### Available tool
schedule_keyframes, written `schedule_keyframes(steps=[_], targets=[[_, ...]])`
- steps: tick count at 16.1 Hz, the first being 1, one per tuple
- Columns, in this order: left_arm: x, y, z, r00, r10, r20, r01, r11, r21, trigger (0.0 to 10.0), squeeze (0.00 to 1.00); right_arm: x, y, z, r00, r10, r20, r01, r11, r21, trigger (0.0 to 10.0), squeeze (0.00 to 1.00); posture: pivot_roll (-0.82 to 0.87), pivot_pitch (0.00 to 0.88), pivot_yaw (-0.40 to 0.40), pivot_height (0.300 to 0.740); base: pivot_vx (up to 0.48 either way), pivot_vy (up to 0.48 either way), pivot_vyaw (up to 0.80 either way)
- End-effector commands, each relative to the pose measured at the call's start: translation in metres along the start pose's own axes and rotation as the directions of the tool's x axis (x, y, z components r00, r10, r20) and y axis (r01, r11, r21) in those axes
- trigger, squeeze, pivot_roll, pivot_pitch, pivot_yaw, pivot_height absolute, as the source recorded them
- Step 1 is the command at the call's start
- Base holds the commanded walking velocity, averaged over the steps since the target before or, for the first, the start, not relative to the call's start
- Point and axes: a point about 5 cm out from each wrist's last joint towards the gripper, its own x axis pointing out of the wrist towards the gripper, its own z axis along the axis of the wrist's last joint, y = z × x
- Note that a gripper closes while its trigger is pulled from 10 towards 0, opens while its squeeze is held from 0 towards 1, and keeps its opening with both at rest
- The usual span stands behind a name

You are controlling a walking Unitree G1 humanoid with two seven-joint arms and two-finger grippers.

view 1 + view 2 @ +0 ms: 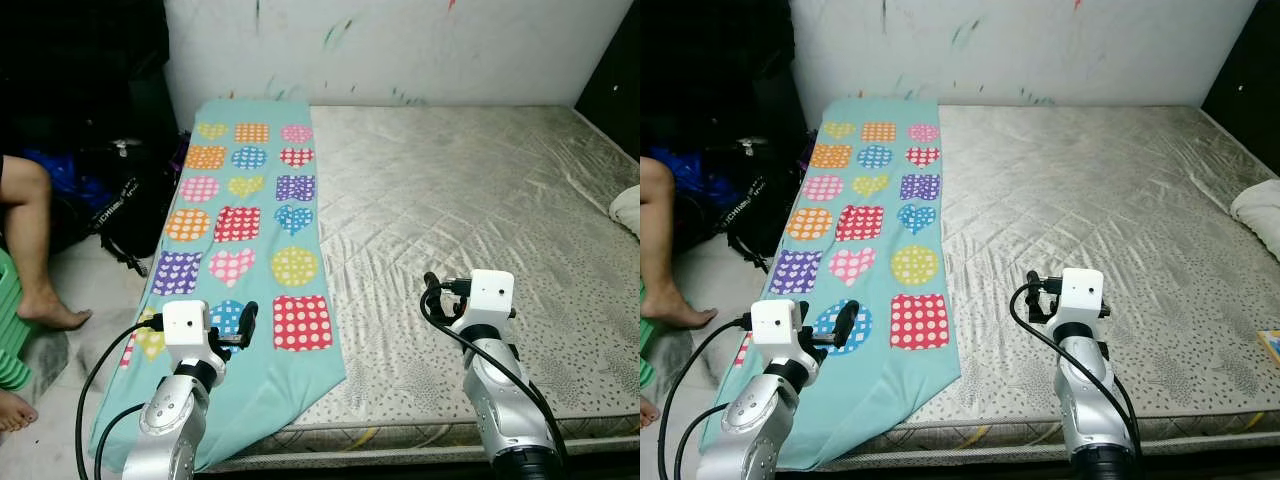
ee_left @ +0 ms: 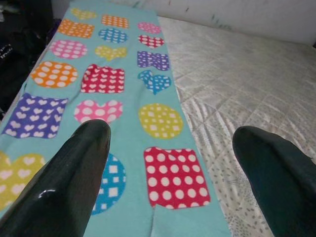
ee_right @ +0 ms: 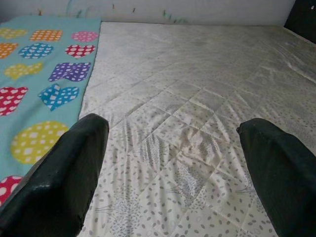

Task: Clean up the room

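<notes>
A teal blanket (image 1: 245, 240) with colourful dotted hearts, circles and squares lies flat along the left side of a grey quilted mattress (image 1: 470, 200), and its near end hangs over the front edge. My left gripper (image 1: 240, 325) hovers open over the blanket's near end, near a blue dotted circle. My right gripper (image 1: 432, 290) is open and empty over the bare mattress near the front edge. In the right wrist view the blanket (image 3: 39, 64) lies to one side of its fingers (image 3: 69, 173).
A person's bare legs (image 1: 30, 240) are at the far left beside a green stool (image 1: 10, 330). A black bag (image 1: 120, 200) lies on the floor by the mattress. A white pillow (image 1: 628, 210) sits at the right edge. A marked white wall (image 1: 400, 50) stands behind.
</notes>
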Motion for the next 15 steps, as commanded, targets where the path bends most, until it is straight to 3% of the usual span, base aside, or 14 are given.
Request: schedule_keyframes(steps=[1, 9, 15], targets=[[-0.0012, -0.0011, 0.0026, 1.0, -0.01, 0.002, 0.01, 1.0, 0.004, 10.0, 0.0, -0.0006, 0.0018, 0.0033, 1.0, 0.011, 0.011, -0.011, 1.0, 0.0, 10.0, 0.0, -0.09, 0.0, -0.005, 0.719, 0.0, 0.0, 0.0], [-0.0009, -0.003, 0.0021, 1.0, -0.011, -0.003, 0.011, 1.0, 0.012, 10.0, 0.0, -0.0013, 0.0038, 0.0031, 1.0, 0.026, 0.011, -0.026, 1.0, 0.001, 10.0, 0.0, -0.09, 0.007, -0.004, 0.623, 0.0, 0.0, 0.0], [-0.0003, -0.0008, 0.0057, 1.0, 0.022, 0.018, -0.023, 1.0, 0.02, 10.0, 0.0, -0.0008, 0.0047, 0.004, 0.999, 0.036, 0.018, -0.036, 0.999, 0.002, 10.0, 0.0, -0.09, 0.007, -0.004, 0.619, 0.0, 0.0, 0.0]])
